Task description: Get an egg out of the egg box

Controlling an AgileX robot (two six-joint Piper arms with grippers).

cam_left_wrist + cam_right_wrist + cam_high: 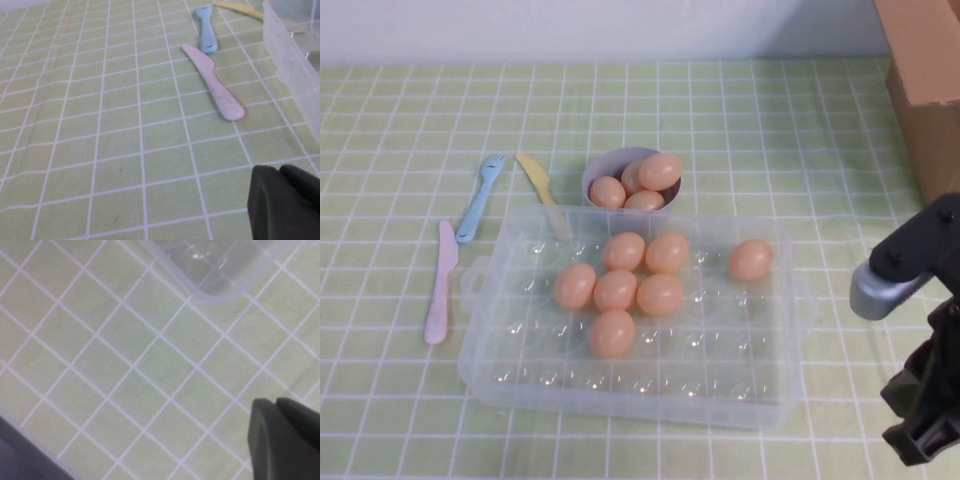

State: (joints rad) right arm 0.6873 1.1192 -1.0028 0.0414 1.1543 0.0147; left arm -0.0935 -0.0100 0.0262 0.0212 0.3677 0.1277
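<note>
The egg box [500, 385] sits mid-desk with seven eggs in its cells; the lone egg [750, 260] toward the right end, clear of the cluster, looks the easiest to lift. It is likely light, smooth and brittle, so I'd take it gently across its middle from above. The right gripper [285, 440] hangs over bare desk [400, 110] just off the box's right corner, empty, fingers seemingly together. The left gripper [282, 202] hovers near the pink knife [215, 85], also empty and apparently closed.
</note>
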